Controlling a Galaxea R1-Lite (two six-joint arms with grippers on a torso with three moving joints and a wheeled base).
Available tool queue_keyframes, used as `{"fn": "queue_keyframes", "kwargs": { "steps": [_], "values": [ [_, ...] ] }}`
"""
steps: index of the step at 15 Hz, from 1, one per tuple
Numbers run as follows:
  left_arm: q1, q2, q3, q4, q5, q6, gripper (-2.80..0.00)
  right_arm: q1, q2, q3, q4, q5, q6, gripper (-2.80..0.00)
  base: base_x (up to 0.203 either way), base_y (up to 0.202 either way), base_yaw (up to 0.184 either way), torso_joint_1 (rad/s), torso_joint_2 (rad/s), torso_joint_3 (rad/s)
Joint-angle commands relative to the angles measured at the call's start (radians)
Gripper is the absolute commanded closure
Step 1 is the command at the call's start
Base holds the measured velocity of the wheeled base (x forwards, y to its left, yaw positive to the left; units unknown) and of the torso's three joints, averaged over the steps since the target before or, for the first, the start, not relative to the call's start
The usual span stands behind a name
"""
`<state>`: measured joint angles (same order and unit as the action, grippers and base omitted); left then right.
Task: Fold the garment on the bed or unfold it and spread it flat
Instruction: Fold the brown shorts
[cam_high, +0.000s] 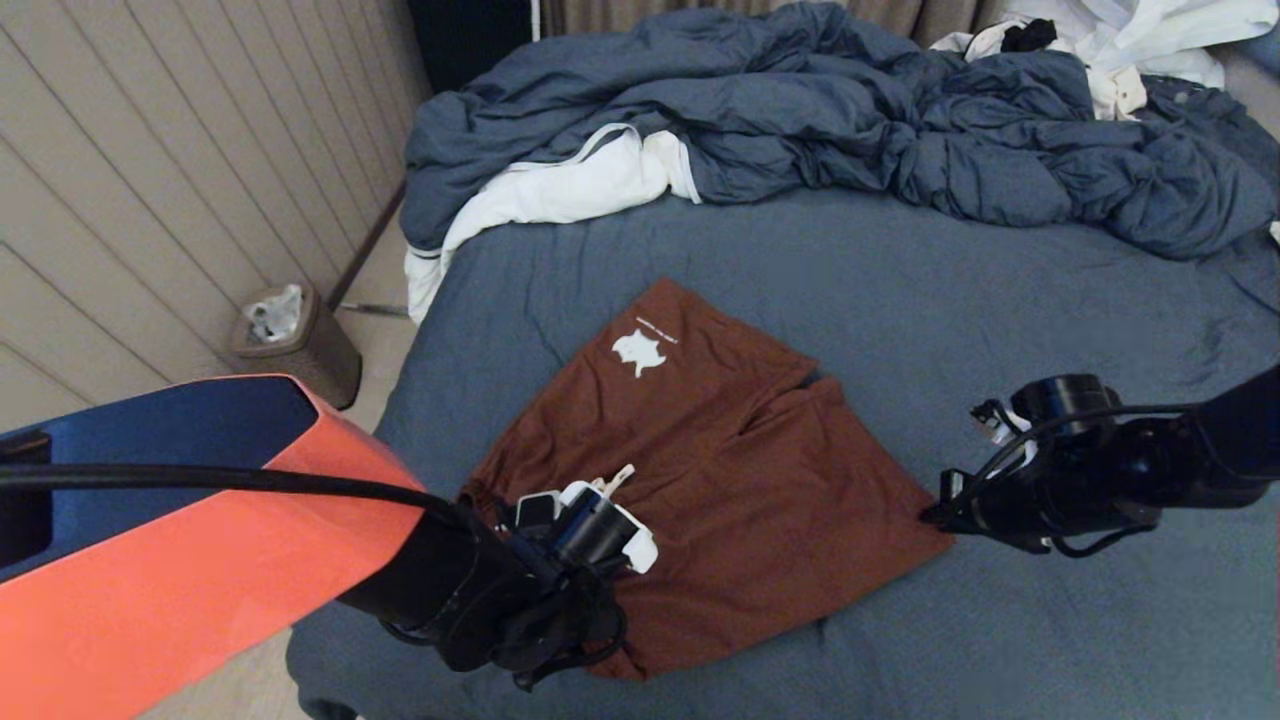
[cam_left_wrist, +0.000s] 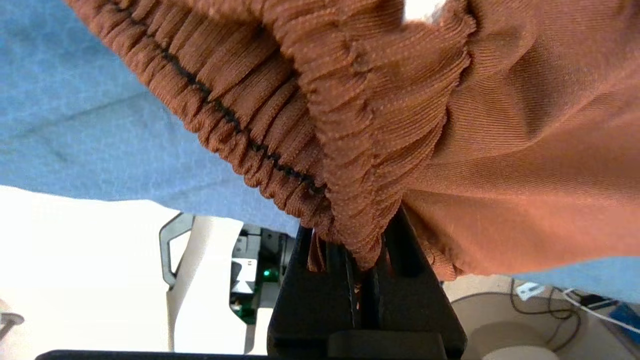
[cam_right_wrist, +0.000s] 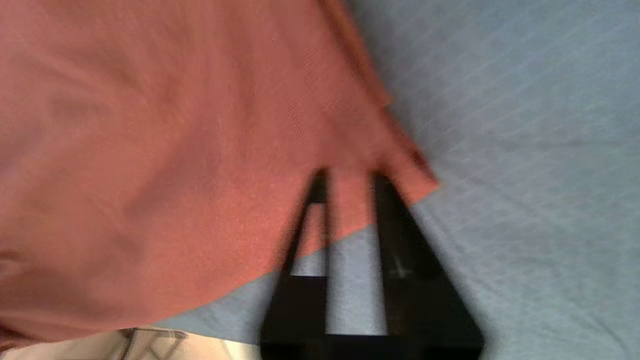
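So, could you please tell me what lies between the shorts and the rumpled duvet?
Only bare blue fitted sheet separates the shorts from the duvet, as the head view shows.

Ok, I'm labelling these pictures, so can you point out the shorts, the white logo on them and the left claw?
shorts (cam_high: 740, 470): head view, middle of the brown cloth.
white logo (cam_high: 638, 352): head view, centre of the print on the far leg.
left claw (cam_left_wrist: 364, 250): left wrist view, between the fingertips, pinching the waistband.
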<state>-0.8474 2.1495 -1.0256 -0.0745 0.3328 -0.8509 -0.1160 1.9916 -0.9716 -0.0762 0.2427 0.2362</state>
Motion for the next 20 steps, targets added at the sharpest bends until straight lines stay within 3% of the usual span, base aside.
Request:
{"fn": "queue_keyframes", "kwargs": {
  "steps": [1,6,12,13,16,20],
  "values": [
    [-0.01,-0.017,0.021,-0.006,0.003,-0.01,0.0,0.007,0.004,0.014,-0.004,-0.011,-0.001,-2.8,0.0,0.0,0.0,0.0,0.0,0.0],
    [-0.01,-0.017,0.029,-0.019,0.003,-0.013,0.0,0.004,0.018,0.01,-0.007,-0.014,-0.016,-2.8,0.0,0.0,0.0,0.0,0.0,0.0],
    [-0.01,-0.016,0.03,-0.024,0.002,-0.013,0.0,0.031,0.065,0.021,-0.04,-0.097,-0.041,-2.8,0.0,0.0,0.0,0.0,0.0,0.0],
    [-0.01,-0.015,0.03,-0.024,0.002,-0.013,0.0,0.041,0.069,0.032,-0.045,-0.107,-0.045,0.0,0.0,0.0,0.0,0.0,0.0,0.0],
    [-0.01,-0.007,0.042,-0.025,-0.001,-0.014,0.0,0.068,0.095,0.057,-0.131,-0.186,-0.059,0.0,0.0,0.0,0.0,0.0,0.0,0.0],
    [-0.013,-0.04,0.08,-0.047,0.002,-0.012,0.0,0.068,0.087,0.054,-0.147,-0.19,-0.049,0.0,0.0,0.0,0.0,0.0,0.0,0.0]
  ]
}}
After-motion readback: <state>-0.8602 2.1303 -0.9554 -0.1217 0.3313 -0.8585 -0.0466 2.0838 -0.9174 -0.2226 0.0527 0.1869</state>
